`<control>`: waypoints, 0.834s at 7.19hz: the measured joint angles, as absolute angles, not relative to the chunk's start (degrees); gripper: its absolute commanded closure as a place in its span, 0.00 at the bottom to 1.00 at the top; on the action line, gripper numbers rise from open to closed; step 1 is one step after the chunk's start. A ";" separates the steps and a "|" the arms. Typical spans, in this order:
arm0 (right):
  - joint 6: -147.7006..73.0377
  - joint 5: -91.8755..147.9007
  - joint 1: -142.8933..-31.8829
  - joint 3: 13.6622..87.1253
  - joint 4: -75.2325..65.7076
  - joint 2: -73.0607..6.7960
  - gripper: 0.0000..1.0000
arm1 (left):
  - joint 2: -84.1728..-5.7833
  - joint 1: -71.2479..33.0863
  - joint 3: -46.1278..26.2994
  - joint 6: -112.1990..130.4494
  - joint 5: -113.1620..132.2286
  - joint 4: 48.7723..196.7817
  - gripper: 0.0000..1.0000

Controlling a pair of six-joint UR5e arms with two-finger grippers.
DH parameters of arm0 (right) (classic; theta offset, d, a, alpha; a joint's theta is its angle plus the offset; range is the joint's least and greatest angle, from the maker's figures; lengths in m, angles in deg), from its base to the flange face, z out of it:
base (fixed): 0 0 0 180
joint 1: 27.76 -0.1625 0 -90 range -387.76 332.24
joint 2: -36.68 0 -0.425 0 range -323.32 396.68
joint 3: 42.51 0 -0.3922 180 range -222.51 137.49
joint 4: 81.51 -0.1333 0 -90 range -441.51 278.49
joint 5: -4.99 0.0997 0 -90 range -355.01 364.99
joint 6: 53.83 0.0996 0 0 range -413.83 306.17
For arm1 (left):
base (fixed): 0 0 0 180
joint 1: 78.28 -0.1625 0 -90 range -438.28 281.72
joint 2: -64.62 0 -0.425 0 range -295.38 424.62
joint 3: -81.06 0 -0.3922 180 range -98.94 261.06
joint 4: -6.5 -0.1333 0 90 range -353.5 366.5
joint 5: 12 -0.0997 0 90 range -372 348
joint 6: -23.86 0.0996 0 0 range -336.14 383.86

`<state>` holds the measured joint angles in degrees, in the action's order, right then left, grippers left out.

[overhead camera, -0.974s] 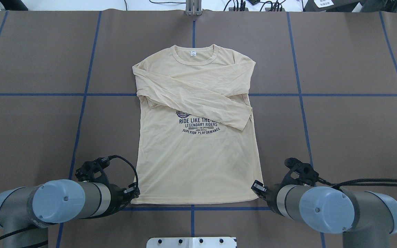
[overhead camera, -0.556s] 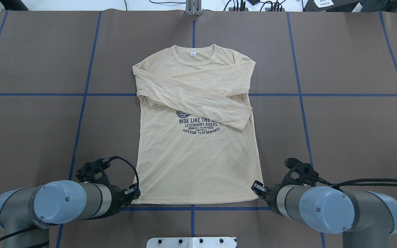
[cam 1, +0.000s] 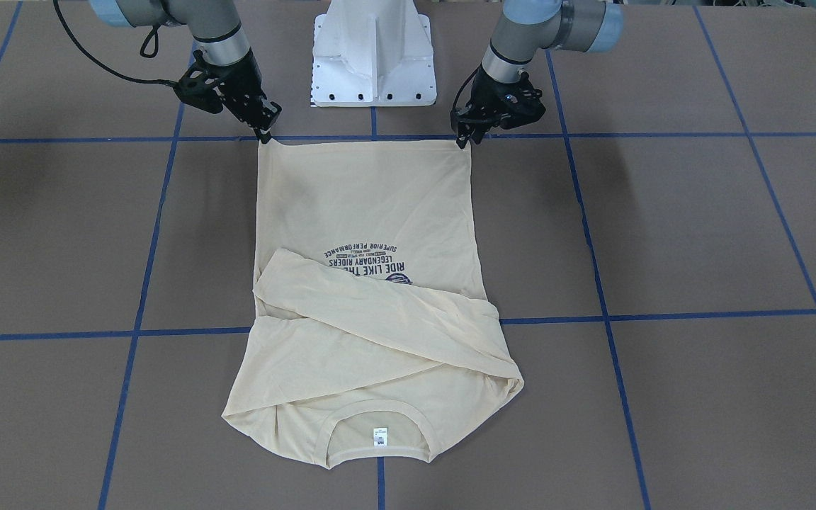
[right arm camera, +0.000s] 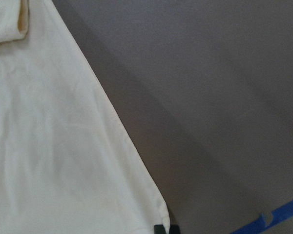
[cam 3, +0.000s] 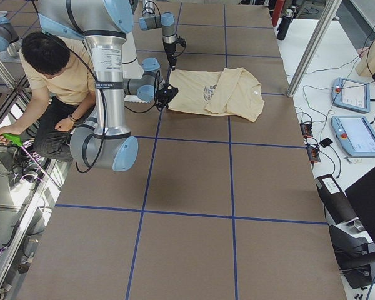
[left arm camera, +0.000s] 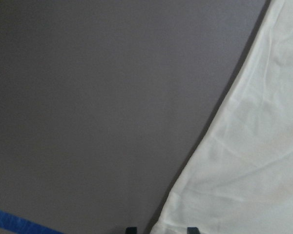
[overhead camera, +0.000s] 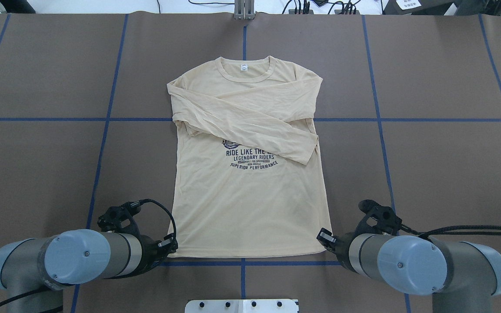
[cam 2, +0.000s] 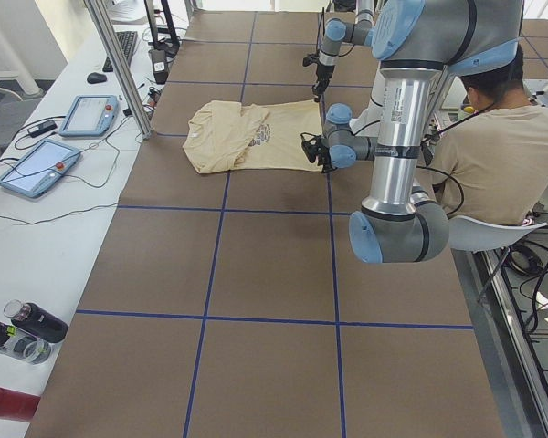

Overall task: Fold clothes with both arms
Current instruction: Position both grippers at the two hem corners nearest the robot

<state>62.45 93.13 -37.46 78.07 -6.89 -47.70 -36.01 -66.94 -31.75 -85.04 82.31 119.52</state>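
You have the cream-yellow shirt (overhead camera: 250, 204) lying flat and face up in the middle of the table (overhead camera: 442, 174). Its collar (overhead camera: 245, 74) points away from the robot and its bottom hem runs along the blue tape line (overhead camera: 242, 262) nearest the white pedestal base (cam 1: 372, 57). Both sleeves (overhead camera: 250, 124) are folded across the chest, one over the other, and they cover the top of the navy print (overhead camera: 250, 157); the lines "LEGENDARY RIDERS" and "SUPERIOR PERFORMANCE" are readable below them. Your left pincer (cam 1: 462, 143) is down at the hem corner on the robot's left. In the left wrist view its two fingertips (left arm camera: 131, 229) stand spread, with the corner of the cloth lying between them, so it is not gripping. Your right pincer (cam 1: 265, 134) is at the opposite hem corner. In the right wrist view its fingertips (right arm camera: 158, 229) sit pressed close together right at the tip of the corner, and in the front-facing view that corner is drawn up into a small peak, so it is pinching the shirt. Both arms reach in low from the robot's side, the left arm (overhead camera: 81, 256) and the right arm (overhead camera: 411, 263) roughly mirroring each other on either side of the hem. The rest of the shirt rests on the table with only light wrinkles.
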 measured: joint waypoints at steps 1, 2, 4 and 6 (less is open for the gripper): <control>62.45 93.14 -37.44 78.07 -6.89 -47.70 1.00 | -36.00 -67.01 -31.73 -85.04 82.31 119.52 0.55; 62.45 93.14 -37.44 78.07 -6.89 -47.70 1.00 | -35.99 -67.06 -31.71 -85.04 82.31 119.52 0.55; 62.45 93.14 -37.46 78.07 -6.89 -47.64 1.00 | -35.99 -67.11 -31.68 -85.04 82.31 119.52 0.56; 62.45 93.14 -37.50 78.07 -6.89 -47.62 1.00 | -35.99 -67.17 -31.55 -85.04 82.31 119.53 0.60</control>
